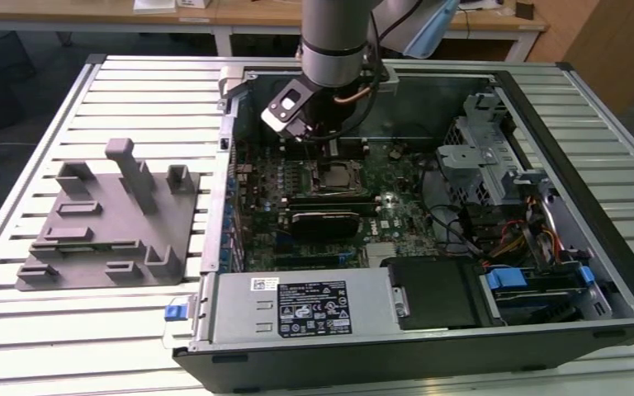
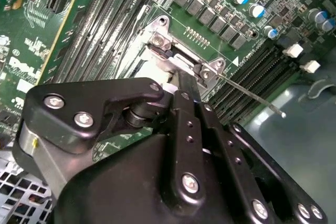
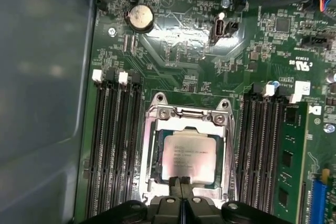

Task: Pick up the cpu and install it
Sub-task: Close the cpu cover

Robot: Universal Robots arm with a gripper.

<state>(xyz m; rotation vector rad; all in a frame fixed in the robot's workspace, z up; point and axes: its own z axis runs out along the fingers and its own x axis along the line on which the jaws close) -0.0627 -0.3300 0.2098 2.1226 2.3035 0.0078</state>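
Observation:
The cpu (image 3: 189, 155), a small square chip with a pale silver top, lies flat inside the dark socket with its metal frame (image 3: 152, 145) on the green motherboard. In the first wrist view my gripper (image 3: 181, 183) is shut, its two black fingertips pressed together at the chip's near edge with nothing between them. Whether they touch the chip I cannot tell. The second wrist view shows the gripper (image 2: 185, 80) reaching down to the socket, whose thin lever (image 2: 252, 94) sticks out to one side. In the exterior view the arm (image 1: 333, 49) stands over the socket (image 1: 337, 175).
The open computer case (image 1: 581, 99) lies on a slatted table. A grey plastic holder with upright posts (image 1: 102, 227) sits on the exterior view's left. Memory slots (image 3: 113, 145) and a memory stick (image 3: 289, 161) flank the socket. A power supply (image 1: 295, 309) and drive cage (image 1: 488, 165) crowd the case.

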